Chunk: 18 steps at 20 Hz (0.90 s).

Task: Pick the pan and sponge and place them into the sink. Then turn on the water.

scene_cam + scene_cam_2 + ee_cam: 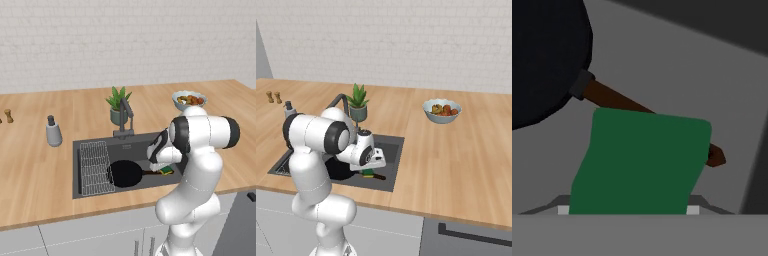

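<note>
Down inside the sink (85,150), the pan (125,173) is seen lying on the basin floor beside the wire rack (94,167), its handle (612,97) stretched toward the right wall. The sponge (639,162) is seen in the hand view green side up, right over the handle and low in the basin. The gripper (161,162) is lowered into the right part of the sink above it, and the sponge sits where the fingers would be. Whether the jaws are clamped on the sponge or already parted from it cannot be told from these pictures, because the fingertips are hidden behind it.

The step in hand is judged to be the setting down of the sponge, with the pan already placed. For this to be done well, the sponge should be let go low, so that it settles on the floor or against the handle and is not bounced out. The hand should then be lifted straight up, clear of the handle and the basin wall. Only 1 step would then remain: the faucet (125,112), standing behind the basin near the plant (118,102), would need to be reached and its lever moved.
</note>
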{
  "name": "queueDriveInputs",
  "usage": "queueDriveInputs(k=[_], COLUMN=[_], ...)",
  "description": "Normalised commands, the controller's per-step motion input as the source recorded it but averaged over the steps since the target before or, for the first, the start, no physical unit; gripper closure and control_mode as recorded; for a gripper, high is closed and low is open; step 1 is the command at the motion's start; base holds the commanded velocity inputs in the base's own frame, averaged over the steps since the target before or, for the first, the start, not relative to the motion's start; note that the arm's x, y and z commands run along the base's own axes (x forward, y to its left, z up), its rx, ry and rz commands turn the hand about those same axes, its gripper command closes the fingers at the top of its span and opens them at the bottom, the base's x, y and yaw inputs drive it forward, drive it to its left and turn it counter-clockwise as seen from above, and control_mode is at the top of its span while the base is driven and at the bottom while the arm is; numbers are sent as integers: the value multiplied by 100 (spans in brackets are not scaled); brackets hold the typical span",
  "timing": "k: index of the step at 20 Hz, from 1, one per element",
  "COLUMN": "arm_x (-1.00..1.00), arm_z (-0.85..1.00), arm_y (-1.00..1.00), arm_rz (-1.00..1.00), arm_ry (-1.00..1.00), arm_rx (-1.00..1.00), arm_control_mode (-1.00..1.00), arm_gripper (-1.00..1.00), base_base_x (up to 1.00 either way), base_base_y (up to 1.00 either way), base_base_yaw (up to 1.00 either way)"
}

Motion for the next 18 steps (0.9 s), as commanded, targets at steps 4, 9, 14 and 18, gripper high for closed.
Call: queueDriveInputs(k=[4, 9, 14, 18], arm_x=[3, 0, 0, 0], arm_z=[0, 5, 46, 72], arm_y=[0, 0, 1, 4], arm_rz=[0, 0, 0, 0], arm_ry=[0, -6, -8, -7], arm_rx=[0, 4, 10, 11], arm_control_mode=[-100, -100, -100, -100], arm_gripper=[-100, -100, -100, -100], base_base_x=[0, 0, 0, 0], base_base_y=[0, 0, 0, 0], base_base_yaw=[0, 0, 0, 0])
